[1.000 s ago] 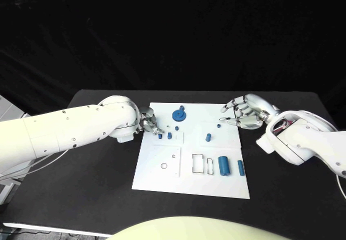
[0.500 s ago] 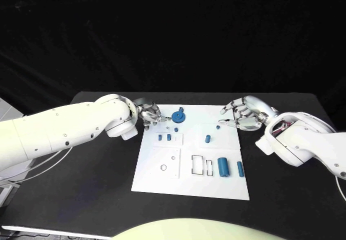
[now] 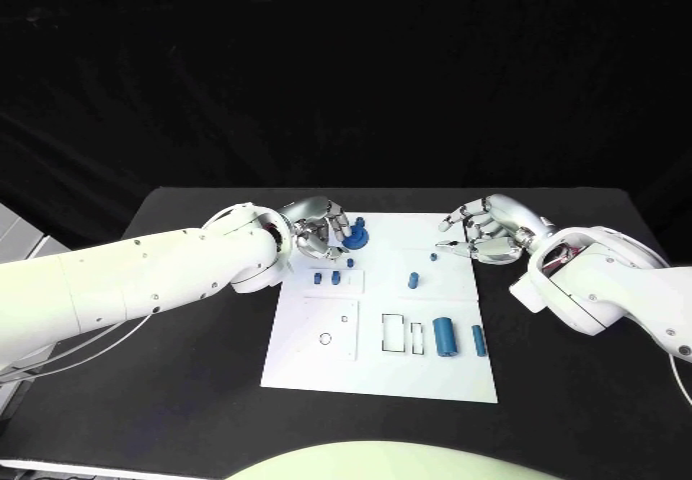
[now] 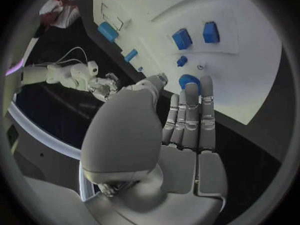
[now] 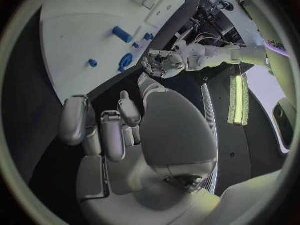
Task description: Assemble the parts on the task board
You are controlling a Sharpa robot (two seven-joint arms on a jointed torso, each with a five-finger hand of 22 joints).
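My left hand [image 3: 320, 225] hovers with fingers apart, holding nothing, just beside the round blue part [image 3: 355, 236] at the task board's [image 3: 378, 365] far edge. My right hand [image 3: 483, 231] is loosely curled and empty. That part looks small, rigid and light; I'd pinch its rim.

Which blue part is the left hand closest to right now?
The round blue disc at the task board's far edge: the left hand is right beside it. The other blue parts lie farther along the board.

we see a black table [image 3: 173, 330] before a black curtain [image 3: 346, 90]. a long light strip [image 5: 237, 99] glows in the room beyond, seen from the right wrist.
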